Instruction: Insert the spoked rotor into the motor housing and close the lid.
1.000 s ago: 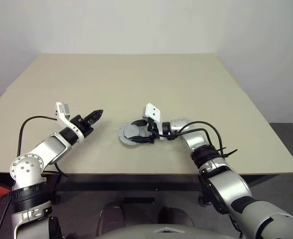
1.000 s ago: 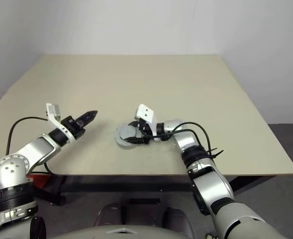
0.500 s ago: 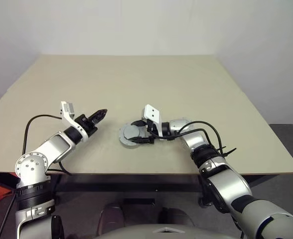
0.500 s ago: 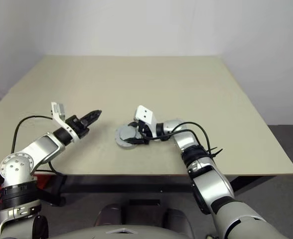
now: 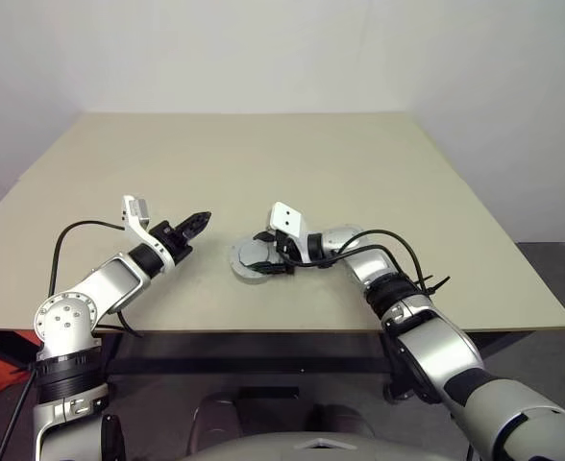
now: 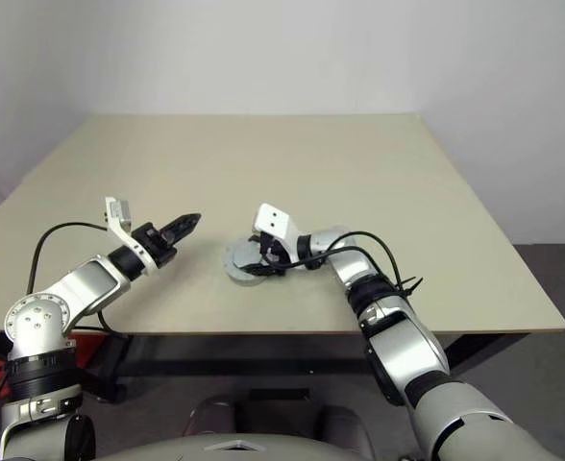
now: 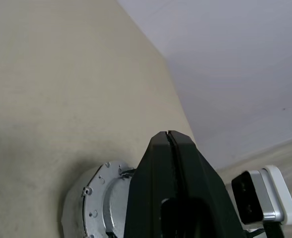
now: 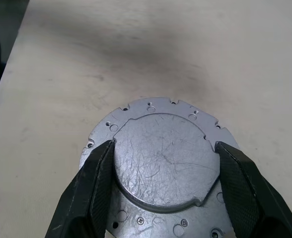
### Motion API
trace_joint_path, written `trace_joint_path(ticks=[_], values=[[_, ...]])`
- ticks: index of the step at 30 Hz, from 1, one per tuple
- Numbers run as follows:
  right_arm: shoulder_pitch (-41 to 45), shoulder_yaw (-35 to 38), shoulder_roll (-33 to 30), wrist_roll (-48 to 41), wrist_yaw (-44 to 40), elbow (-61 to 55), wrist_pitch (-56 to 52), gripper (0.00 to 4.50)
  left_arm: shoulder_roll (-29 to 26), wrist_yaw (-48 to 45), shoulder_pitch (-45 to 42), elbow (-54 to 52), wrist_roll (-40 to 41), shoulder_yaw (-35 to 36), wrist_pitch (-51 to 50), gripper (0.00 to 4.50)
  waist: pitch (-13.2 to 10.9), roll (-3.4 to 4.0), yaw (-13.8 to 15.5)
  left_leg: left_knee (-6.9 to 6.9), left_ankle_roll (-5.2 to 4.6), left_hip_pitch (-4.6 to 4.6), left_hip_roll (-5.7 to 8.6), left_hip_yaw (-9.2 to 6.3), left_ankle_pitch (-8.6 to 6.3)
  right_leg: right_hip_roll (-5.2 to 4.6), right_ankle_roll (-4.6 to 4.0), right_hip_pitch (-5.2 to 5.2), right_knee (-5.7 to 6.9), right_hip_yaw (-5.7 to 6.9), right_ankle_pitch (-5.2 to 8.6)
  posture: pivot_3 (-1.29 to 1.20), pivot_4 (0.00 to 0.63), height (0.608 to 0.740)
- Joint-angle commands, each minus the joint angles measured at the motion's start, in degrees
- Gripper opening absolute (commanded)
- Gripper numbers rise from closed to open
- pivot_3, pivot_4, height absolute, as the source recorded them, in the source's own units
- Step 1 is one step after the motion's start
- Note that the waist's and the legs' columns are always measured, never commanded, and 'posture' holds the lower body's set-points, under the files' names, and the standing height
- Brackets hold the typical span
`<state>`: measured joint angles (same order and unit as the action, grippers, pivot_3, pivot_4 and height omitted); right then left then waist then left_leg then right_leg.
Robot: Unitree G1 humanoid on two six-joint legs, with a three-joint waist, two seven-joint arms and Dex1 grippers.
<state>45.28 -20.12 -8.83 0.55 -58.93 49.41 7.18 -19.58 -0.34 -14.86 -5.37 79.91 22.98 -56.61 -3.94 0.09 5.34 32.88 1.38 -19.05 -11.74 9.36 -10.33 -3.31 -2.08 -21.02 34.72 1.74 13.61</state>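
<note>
Grey metal was what we found between the jaws of the right gripper (image 8: 161, 193): the lid (image 8: 165, 161), a scratched round disc, sat on top of the motor housing (image 8: 151, 106), whose flanged, notched rim showed all round it. In the right wrist view one black finger stood at each side of the raised disc, at or just against its edge; we could not tell for sure whether they pressed on it. The jaws were spread wide, about the width of the disc.

The stack lay on the table (image 5: 359, 163) close to its near edge, about midway between its left and right edges. Our right arm reached it from the right, gripper pointing left and a little downward, so the disc lay straight ahead between the fingers. A round thing has no long axis to align with. The left gripper (image 5: 198, 222), jaws pressed together and empty, hung just left of the housing, apart from it. We judged the right arm plainly the nearer. We saw no spoked rotor; presumably it sat under the lid.
</note>
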Motion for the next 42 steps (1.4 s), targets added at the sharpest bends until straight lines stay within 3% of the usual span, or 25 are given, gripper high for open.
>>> trace_joint_path(ticks=[1,5,9,11,18,26,31,42], values=[[-1.5,-2.6,-1.8,5.8,2.3,5.6,-1.2,3.10,-0.1,-0.1,-0.8,-1.7,1.1,0.3,0.8,0.04,0.0,0.01,0.0,-0.03,0.00,-0.01,0.02,-0.05,0.00,-0.01,0.00,0.00,-0.13,0.07,0.00,0.00,0.000,0.740],[-1.2,-2.8,-1.7,5.6,2.4,6.2,-0.6,3.10,0.3,0.0,-0.9,-1.4,1.2,0.0,0.7,0.04,-0.1,0.36,-0.1,-0.04,0.00,0.01,0.00,-0.28,-0.01,-0.02,0.02,0.17,-0.69,0.57,0.01,0.00,0.000,0.740],[-1.2,-2.8,-1.6,5.7,2.4,6.4,-0.1,3.10,1.8,1.5,-0.4,0.1,0.3,-1.8,-0.5,0.04,-0.2,0.70,-0.2,-0.40,-0.01,0.06,-0.11,-0.90,-0.02,-0.29,0.02,0.76,-2.02,2.00,0.01,0.00,0.000,0.740],[-1.3,-2.7,-1.5,5.8,2.4,6.2,-0.1,3.10,2.5,1.9,-0.1,0.2,0.5,-2.3,-0.5,0.04,-0.2,0.77,-0.4,-0.53,-0.01,0.18,-0.03,-0.83,-0.03,-0.90,0.02,0.91,-2.07,2.83,0.01,0.00,0.000,0.740],[-2.0,-2.5,-1.5,5.6,2.0,5.7,-0.4,3.10,3.9,3.0,-0.1,0.1,0.6,-3.8,-0.9,0.04,-0.6,1.38,-0.9,-0.80,0.00,0.32,-0.30,-0.86,-0.04,-1.32,0.03,1.33,-2.23,4.69,0.02,0.00,0.000,0.740],[-2.3,-2.3,-1.6,5.6,1.6,5.2,-0.7,3.10,5.3,4.4,-0.4,1.0,1.5,-4.3,-1.5,0.04,-0.5,1.35,-1.0,-1.23,0.30,0.33,-0.13,-0.93,-0.23,-1.93,0.08,1.24,-2.23,4.94,0.04,0.00,0.000,0.740],[-2.3,-2.1,-1.5,5.7,1.5,5.3,-0.6,3.10,6.6,6.5,-1.0,5.2,2.2,-4.3,-2.5,0.04,-0.4,1.28,-1.2,-1.23,0.30,0.31,0.02,-0.89,-0.23,-1.95,0.09,1.10,-2.23,4.41,0.05,0.00,0.000,0.740],[-2.2,-1.9,-1.3,5.3,1.4,3.8,-0.6,3.10,9.0,11.8,-1.2,13.0,0.0,-4.3,-4.5,0.04,-0.4,1.27,-1.2,-1.23,0.30,0.21,0.02,-0.87,-0.23,-1.95,0.11,1.01,-2.25,4.45,0.06,0.00,0.000,0.740]])
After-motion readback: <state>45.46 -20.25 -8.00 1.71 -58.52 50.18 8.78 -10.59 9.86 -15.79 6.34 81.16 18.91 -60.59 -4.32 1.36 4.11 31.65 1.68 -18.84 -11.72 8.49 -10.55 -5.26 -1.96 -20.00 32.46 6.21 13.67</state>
